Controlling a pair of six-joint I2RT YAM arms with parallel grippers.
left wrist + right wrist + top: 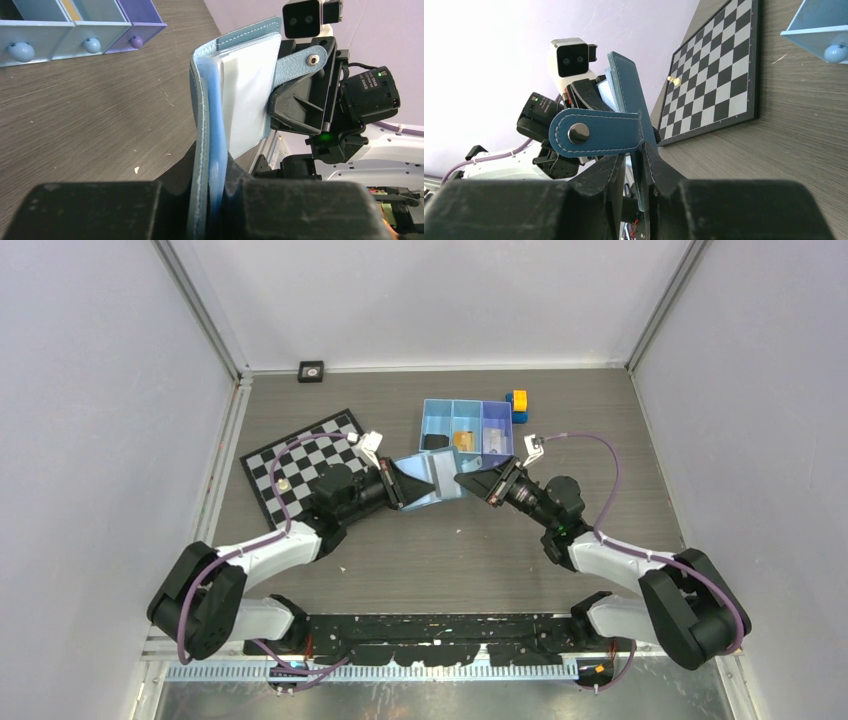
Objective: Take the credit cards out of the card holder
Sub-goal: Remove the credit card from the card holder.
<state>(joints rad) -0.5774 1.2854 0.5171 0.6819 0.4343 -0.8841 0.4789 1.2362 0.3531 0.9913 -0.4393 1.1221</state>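
Card holder (440, 496) spread open, unemptied
We clamp it with left end effector (210, 197) and right end effector (638, 172); pale card (247, 95) sits inside, not out yet.

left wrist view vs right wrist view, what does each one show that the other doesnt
Only the left wrist view: the pale inner pocket pages of the card holder, and the purple compartment of the blue tray.
Only the right wrist view: the chessboard with a small pale piece on it, and the holder's dark blue outer face.
Both: the card holder gripped between the left gripper and the right gripper, its snap strap, a knobbed tray front and the table.
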